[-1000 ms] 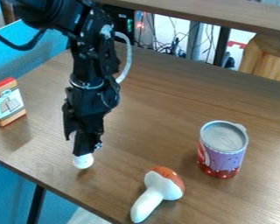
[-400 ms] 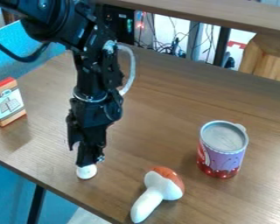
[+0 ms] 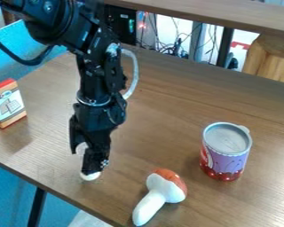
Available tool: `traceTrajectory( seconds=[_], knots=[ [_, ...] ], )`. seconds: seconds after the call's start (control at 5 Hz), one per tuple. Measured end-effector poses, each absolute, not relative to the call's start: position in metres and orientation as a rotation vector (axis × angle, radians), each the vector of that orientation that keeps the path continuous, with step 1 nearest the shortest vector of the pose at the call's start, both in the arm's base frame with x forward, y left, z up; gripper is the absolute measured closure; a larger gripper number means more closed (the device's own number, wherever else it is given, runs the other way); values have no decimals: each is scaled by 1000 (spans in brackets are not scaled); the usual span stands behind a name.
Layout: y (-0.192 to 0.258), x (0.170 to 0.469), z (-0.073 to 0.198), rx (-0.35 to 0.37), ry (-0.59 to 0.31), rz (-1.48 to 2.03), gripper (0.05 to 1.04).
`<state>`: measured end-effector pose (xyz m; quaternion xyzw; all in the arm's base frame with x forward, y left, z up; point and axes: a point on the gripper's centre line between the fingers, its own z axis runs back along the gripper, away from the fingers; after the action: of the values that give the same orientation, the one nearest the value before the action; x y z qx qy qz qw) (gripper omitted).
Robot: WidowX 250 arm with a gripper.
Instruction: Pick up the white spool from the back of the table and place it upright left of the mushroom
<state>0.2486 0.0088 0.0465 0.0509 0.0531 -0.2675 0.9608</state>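
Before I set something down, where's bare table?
The widest bare patch of table lies between gripper and can, running to the far edge. A smaller one separates box and gripper. The front is tighter, with white object and toy mushroom near the gripper.

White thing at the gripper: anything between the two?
Nothing visible. The white thing is right at the gripper, partly hidden by it. In the image, the mushroom and can are off right, the box off left.
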Motion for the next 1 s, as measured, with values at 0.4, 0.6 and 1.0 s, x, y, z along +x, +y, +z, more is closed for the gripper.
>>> traceTrajectory(
  seconds=[0.4,0.6,1.0],
  knots=[
    [2,262,109,-57,0,-453,78],
    [-10,294,125,-96,-55,-423,81],
    [-56,353,106,32,-63,-350,82]
  ],
)
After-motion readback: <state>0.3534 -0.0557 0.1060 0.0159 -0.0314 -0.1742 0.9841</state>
